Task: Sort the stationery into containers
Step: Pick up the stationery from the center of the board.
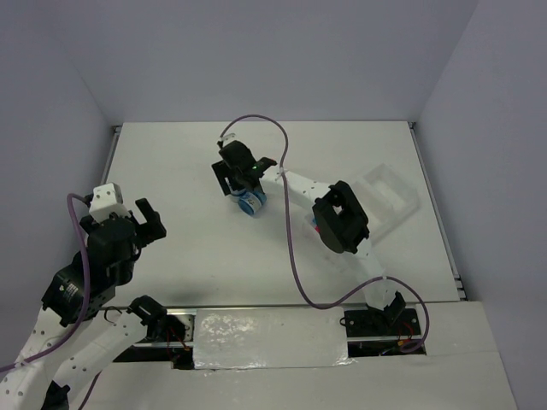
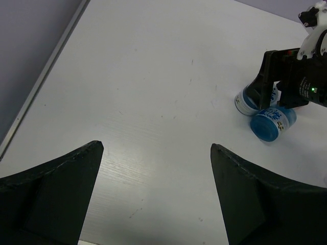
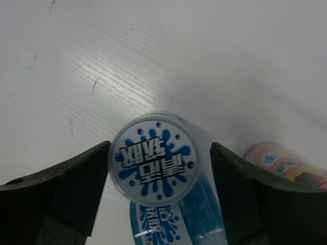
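Note:
Two blue-white patterned discs lie together at mid-table. My right gripper (image 1: pixel 243 193) stands over them, its jaws still open on both sides of one upright disc (image 3: pixel 153 157) that rests on the table. The second disc (image 2: pixel 272 124) lies on its side right beside it, and it also shows in the right wrist view (image 3: pixel 173 224). A pink-capped tube (image 3: pixel 278 161) lies just right of the right finger. My left gripper (image 2: pixel 156 145) is open and empty over bare table at the near left. The translucent tray (image 1: pixel 389 192) sits at the far right. The markers are hidden.
The right arm's elbow (image 1: pixel 340 224) hangs over the tray's near-left end and covers part of it. A wall edge runs along the table's left side (image 2: pixel 46 76). A purple cable (image 1: pixel 291 248) loops over the table beside the right arm.

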### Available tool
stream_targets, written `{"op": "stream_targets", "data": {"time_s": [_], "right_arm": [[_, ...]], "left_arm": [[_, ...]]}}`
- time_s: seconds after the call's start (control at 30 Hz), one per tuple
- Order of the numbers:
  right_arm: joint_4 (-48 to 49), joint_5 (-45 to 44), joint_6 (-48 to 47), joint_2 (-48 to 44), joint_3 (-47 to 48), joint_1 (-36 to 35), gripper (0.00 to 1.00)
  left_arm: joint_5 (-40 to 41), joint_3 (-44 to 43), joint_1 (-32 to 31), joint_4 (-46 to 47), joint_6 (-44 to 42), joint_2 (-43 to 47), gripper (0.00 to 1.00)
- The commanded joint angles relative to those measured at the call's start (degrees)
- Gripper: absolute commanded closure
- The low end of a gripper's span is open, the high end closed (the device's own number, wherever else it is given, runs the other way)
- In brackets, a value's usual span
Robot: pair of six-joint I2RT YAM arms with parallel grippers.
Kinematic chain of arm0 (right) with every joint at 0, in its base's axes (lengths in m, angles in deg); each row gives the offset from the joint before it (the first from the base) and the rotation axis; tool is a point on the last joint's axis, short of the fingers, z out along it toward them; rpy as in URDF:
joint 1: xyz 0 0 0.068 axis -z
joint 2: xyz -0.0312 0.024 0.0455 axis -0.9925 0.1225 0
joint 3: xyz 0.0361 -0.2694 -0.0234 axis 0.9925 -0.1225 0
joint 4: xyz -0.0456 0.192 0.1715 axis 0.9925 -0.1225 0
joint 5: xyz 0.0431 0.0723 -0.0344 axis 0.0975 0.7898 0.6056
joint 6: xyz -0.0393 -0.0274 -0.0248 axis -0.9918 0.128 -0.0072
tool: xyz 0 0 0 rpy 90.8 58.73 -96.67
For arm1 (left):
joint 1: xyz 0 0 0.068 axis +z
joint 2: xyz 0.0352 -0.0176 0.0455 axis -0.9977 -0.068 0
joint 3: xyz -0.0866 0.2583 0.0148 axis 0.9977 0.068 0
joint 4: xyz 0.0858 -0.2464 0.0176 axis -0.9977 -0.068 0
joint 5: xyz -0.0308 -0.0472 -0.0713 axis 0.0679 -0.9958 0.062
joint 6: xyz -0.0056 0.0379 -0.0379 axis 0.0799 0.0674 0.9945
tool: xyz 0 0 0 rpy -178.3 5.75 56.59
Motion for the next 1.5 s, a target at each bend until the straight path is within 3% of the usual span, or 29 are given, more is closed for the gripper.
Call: {"op": "stream_targets", "data": {"time_s": [0.0, 0.1, 0.3, 0.4, 0.83, 1.1, 1.17, 1.3, 1.47], "right_arm": [[1.51, 1.64, -0.64, -0.17, 1.90, 0.12, 0.19], [2.83, 3.75, -0.56, -0.96, 0.84, 0.12, 0.38], [2.57, 6.48, -0.29, -1.40, 1.46, 0.12, 0.56], [3.36, 8.68, -0.82, -2.54, 0.84, -0.23, 0.70], [8.11, 21.16, -0.29, -9.48, -2.06, -0.85, 0.77], [11.36, 31.97, 0.68, -21.94, -6.45, -0.94, 0.77], [8.82, 29.18, -0.03, -25.81, -7.76, -0.94, 0.77], [5.22, 17.15, -0.65, -41.71, -20.32, 1.96, 0.77], [-0.58, -0.61, 3.22, -60.26, -36.84, 12.93, 0.75]], "left_arm": [[0.00, 0.03, -0.15, 2.22, -1.00, 0.16, 0.01], [-0.26, 0.12, -0.07, 2.57, -1.18, 0.34, 0.01], [-0.26, 0.20, -0.07, 2.48, -1.18, 0.60, 0.01], [-0.26, 0.29, -0.07, 2.48, -1.26, 0.78, 0.01], [-0.26, 0.29, -0.07, 2.57, -1.18, 1.04, 0.01], [0.35, 0.12, -0.07, 2.13, -0.82, 1.66, 0.01], [0.61, 0.20, -0.07, 2.13, -0.65, 1.83, 0.01], [0.44, 0.20, 0.02, 2.04, -0.65, 2.71, 0.01], [-0.44, 0.47, 0.11, 2.74, -1.17, 3.41, 0.01]]}}
